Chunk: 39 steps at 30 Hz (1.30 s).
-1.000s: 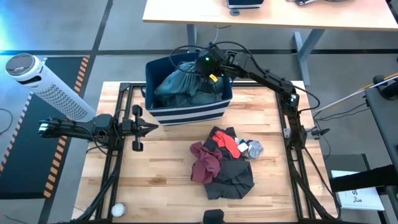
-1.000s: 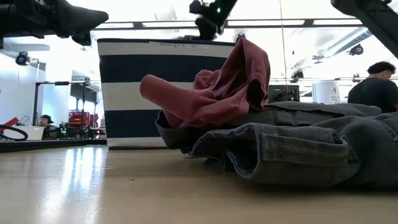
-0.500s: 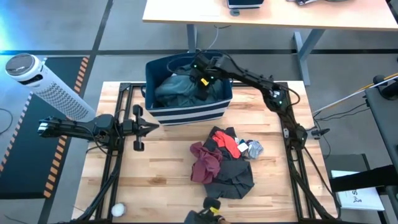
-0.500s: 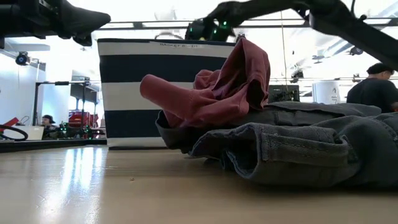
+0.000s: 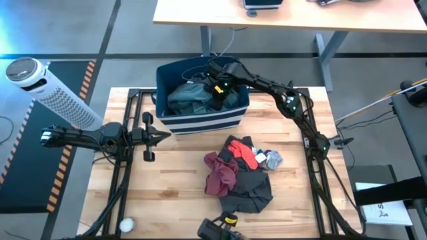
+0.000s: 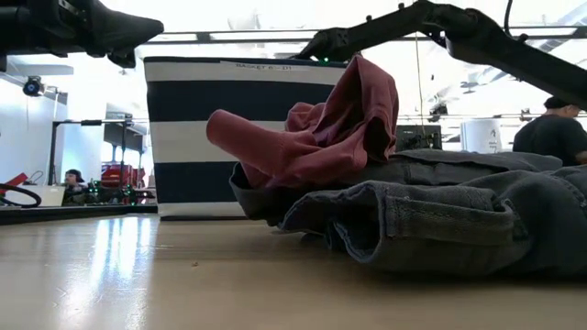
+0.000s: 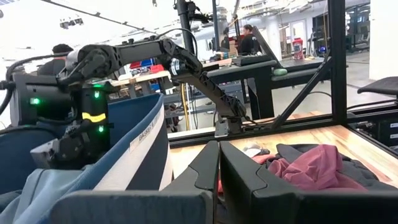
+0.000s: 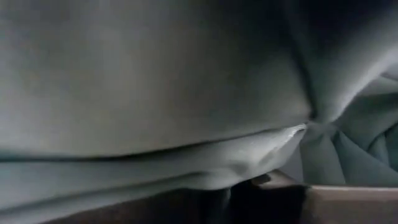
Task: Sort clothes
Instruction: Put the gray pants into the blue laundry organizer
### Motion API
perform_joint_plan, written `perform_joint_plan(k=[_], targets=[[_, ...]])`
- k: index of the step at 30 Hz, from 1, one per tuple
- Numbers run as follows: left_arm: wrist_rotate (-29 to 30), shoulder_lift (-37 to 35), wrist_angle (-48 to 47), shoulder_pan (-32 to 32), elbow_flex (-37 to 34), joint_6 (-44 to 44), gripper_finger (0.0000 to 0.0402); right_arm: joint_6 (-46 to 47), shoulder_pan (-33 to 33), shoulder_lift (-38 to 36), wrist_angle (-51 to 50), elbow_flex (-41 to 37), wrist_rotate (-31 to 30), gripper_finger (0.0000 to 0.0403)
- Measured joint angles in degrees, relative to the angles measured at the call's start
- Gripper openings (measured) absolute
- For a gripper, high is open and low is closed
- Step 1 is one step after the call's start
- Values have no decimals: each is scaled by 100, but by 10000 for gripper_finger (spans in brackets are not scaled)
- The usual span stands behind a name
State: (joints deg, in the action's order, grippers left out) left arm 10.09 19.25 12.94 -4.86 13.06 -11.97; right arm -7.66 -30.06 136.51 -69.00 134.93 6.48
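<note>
Open worktop [image 5: 180,167] left of the clothes pile [image 5: 239,175], blocked behind by the striped bin [image 5: 200,121], itself filled by teal fabric [image 5: 190,97] and the right gripper [image 5: 217,101].

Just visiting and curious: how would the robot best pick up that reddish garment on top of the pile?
Probably by the raised fold of the reddish garment, coming straight down from above. In the low view the fabric bunches into a tall ridge over the dark charcoal garment, so fingers could likely pinch it without catching that layer. The overhead view shows open space above it.
</note>
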Motion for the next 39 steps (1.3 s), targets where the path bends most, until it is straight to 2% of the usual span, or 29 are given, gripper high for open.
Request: perform_joint_plan(k=[10, 15, 18, 21, 23, 26, 33, 35, 39], targets=[[2, 1, -4, -2, 0, -21, 0, -45, 69, -851, -6, -9, -46, 153], [4, 1, -4, 0, 0, -21, 0, 468, 80, -1365, 87, -4, -48, 214], [4, 1, 11, -2, 0, -21, 0, 778, 80, -1611, 271, 2, -46, 240], [4, 1, 60, 0, 0, -21, 0, 1040, 80, -1750, 495, 2, -21, 248], [4, 1, 60, -1, 0, -21, 0, 1094, 83, -1789, 658, 2, 58, 236], [4, 12, 66, 0, 0, -20, 0, 1051, 96, -1756, 829, 3, 154, 193], [3, 21, 71, 0, 0, -20, 0, 428, 109, -1277, 882, 7, 158, 24], [4, 21, 71, -2, 0, -21, 0, 244, 107, -1106, 887, 7, 151, 10], [3, 28, 71, 0, 0, -21, 0, 160, 93, -735, 897, 7, 166, 10]])
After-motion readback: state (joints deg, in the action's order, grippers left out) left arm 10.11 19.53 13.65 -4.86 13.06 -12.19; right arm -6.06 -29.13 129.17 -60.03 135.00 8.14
